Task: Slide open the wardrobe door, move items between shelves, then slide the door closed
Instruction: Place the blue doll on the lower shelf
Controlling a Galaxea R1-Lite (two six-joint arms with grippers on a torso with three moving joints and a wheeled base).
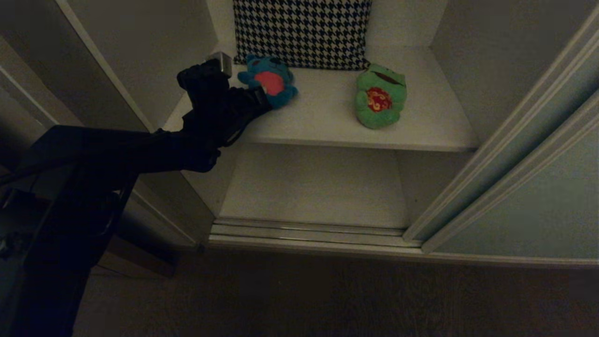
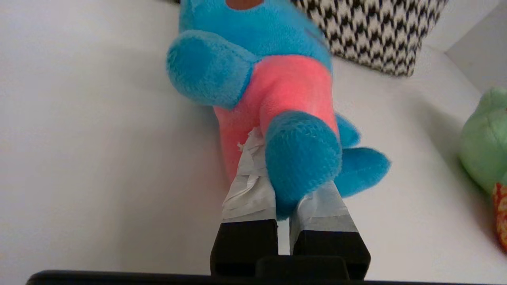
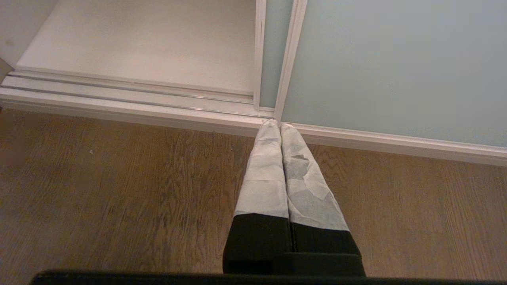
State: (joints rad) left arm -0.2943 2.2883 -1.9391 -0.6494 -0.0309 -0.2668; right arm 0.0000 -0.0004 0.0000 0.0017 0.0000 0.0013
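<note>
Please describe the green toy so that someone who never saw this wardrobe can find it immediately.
Look into the open wardrobe, at the upper white shelf. In front of the houndstooth pillow lie two plush toys. The green frog is the right one, with a red spotted patch on its belly; the blue toy lies to its left.

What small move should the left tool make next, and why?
Probably lift. The left tool is shut on the blue toy's leg on the upper shelf; the lower shelf lies bare below, so raising it clears the board first.

Black arm [image 1: 140, 150], silver block at wrist; end effector [image 3: 280, 126] fingers [image 2: 249, 186] black, wrapped in creased pale grey tape.
</note>
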